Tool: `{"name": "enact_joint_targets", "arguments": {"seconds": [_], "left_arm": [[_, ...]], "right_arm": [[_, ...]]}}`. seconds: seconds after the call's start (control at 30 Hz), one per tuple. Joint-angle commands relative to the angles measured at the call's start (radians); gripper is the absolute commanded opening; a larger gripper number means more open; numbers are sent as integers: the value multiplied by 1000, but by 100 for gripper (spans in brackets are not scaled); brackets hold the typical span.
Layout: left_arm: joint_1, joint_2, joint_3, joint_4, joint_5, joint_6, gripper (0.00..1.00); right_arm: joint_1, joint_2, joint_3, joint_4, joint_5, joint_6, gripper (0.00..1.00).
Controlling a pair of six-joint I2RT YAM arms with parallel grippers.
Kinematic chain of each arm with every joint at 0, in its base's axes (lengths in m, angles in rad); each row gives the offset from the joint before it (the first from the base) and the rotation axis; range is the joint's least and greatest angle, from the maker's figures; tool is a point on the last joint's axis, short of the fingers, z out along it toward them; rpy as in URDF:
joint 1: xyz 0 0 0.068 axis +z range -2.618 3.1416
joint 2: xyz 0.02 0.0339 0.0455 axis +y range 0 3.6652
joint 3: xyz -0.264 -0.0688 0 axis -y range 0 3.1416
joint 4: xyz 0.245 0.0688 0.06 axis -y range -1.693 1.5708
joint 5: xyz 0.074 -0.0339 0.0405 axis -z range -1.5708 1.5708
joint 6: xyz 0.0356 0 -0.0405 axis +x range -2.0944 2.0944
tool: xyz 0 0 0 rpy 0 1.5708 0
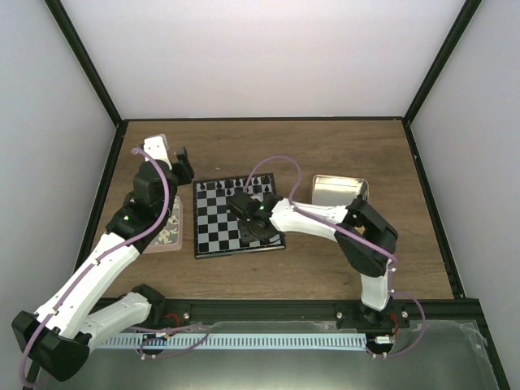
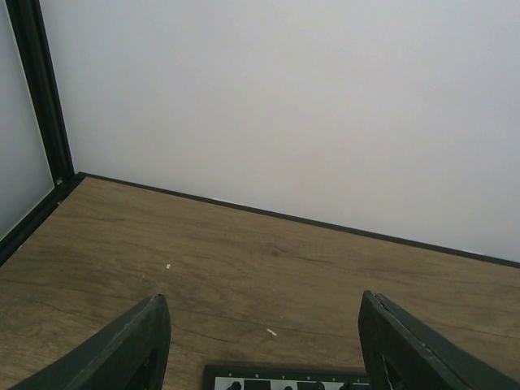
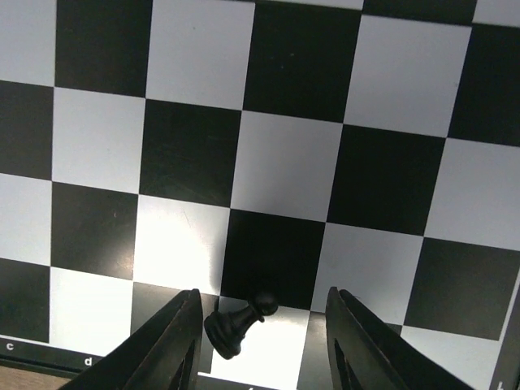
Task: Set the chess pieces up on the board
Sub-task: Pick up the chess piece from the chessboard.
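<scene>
The board (image 1: pixel 213 219) lies in the middle of the table. Several black chess pieces (image 1: pixel 257 186) stand along its far row. My right gripper (image 1: pixel 246 205) hangs low over the board's right half, open. In the right wrist view one black pawn (image 3: pixel 236 325) leans or lies between the open gripper's (image 3: pixel 264 337) fingers, close to the left finger (image 3: pixel 175 341), near the board's lettered edge. My left gripper (image 1: pixel 184 165) is raised off the board's far left corner, open and empty (image 2: pixel 262 325). The board's rim (image 2: pixel 284 375) shows just below it.
A pink tray (image 1: pixel 176 213) holding loose pieces lies left of the board, partly under my left arm. A rectangular metal tin (image 1: pixel 340 193) stands right of the board behind my right arm. White walls and a black frame enclose the wooden table (image 1: pixel 325 154).
</scene>
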Motion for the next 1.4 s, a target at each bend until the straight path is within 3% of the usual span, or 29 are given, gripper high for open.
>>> {"name": "enact_joint_targets", "arguments": {"seconds": [0.0,0.3,0.67,0.97,1.37], "left_arm": [[6,-15,-2,4,3,-1,66],[7,-10,-1,6,8,-4,66],[6,-7,-1,9,12,-5,66],[6,0,-2,11,21,-9,66],[7,-2,-3,8,20,-10,66]], "right_arm": [[21,19,26,-22,29,32,43],[34,13,-18,-37,27,60,42],[36,6,-55,-40,21,87,25],[40,-9,-64,-68,34,97,32],[45,-16,-77,-52,15,100,16]]}}
